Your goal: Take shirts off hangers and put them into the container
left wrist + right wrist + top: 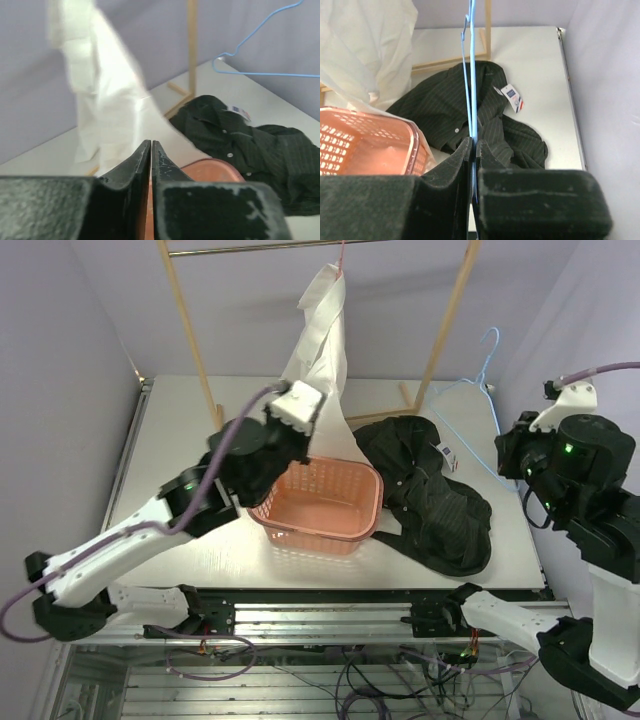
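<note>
Cream-white shirt is the open item. Taking things L to R: the left gripper is raised against the shirt's lower part, over the far L corner of the basket. Its fingers are drawn to a thin slit, and I can't tell whether cloth is nipped or it's empty. The shirt hangs on the pink hanger from the rack rail, its lower end behind the basket's far rim, so I judge it should drop in once freed. No garment visible in the basket. The dark shirt lies heaped on the table just R of the basket, off its hanger but not yet binned. The blue hanger is bare, its wire clamped in the right gripper and held up clear of the cloth, prob. to keep it out of the way.
</note>
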`<action>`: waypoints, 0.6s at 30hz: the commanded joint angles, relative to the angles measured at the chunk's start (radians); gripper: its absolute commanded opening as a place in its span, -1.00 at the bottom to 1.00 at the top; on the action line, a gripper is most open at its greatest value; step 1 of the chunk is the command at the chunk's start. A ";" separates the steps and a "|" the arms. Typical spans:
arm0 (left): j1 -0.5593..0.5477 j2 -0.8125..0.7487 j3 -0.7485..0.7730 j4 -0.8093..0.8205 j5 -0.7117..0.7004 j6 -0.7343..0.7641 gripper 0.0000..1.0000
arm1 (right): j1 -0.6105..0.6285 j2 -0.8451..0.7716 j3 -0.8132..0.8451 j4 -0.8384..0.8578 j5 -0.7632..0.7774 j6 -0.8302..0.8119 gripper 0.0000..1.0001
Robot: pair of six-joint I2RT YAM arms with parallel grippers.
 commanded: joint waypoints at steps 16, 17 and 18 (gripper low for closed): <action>-0.005 -0.705 -0.344 -0.325 -0.498 -0.143 0.58 | -0.002 0.136 -0.339 1.033 -0.005 -0.302 -1.00; -0.005 -0.726 -0.359 -0.334 -0.513 -0.150 0.66 | -0.002 0.150 -0.333 1.053 -0.001 -0.315 -1.00; -0.006 -0.742 -0.372 -0.345 -0.520 -0.157 0.64 | -0.005 0.164 -0.327 1.070 0.000 -0.327 -1.00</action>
